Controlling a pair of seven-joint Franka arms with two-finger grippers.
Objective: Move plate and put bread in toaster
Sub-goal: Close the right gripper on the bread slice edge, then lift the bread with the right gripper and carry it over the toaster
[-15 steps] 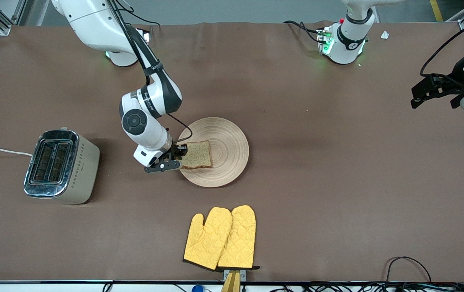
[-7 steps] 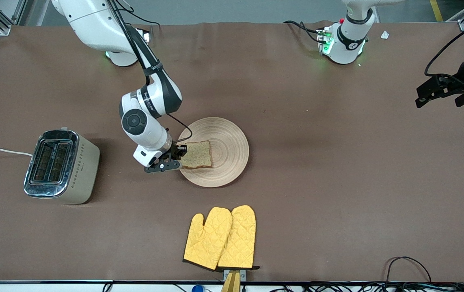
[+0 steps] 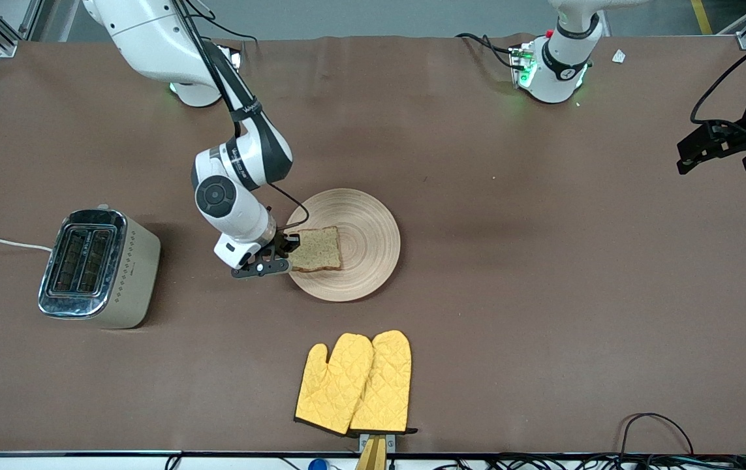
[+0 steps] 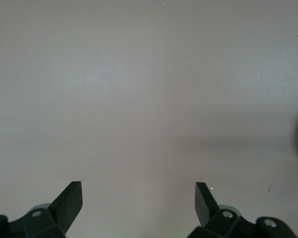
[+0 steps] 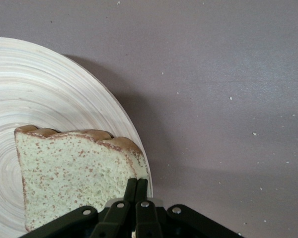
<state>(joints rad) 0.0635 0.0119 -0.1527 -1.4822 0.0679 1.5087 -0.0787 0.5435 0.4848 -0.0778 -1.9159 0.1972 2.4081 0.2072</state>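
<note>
Brown matte cloth covers the table [image 3: 542, 294]. Right gripper [image 3: 279, 256] is pinched on the bread [image 3: 315, 249] at its crust edge, frame centre, on the plate [image 3: 373, 222]. I judge the slice light, soft, crumbly, so grip gently on the crust. Plate is grooved pale wood, rigid. Toaster [image 3: 95, 267], chrome-topped, sits at frame left. Left gripper [image 4: 138, 201], fingers spread, waits over bare cloth at upper right.
</note>
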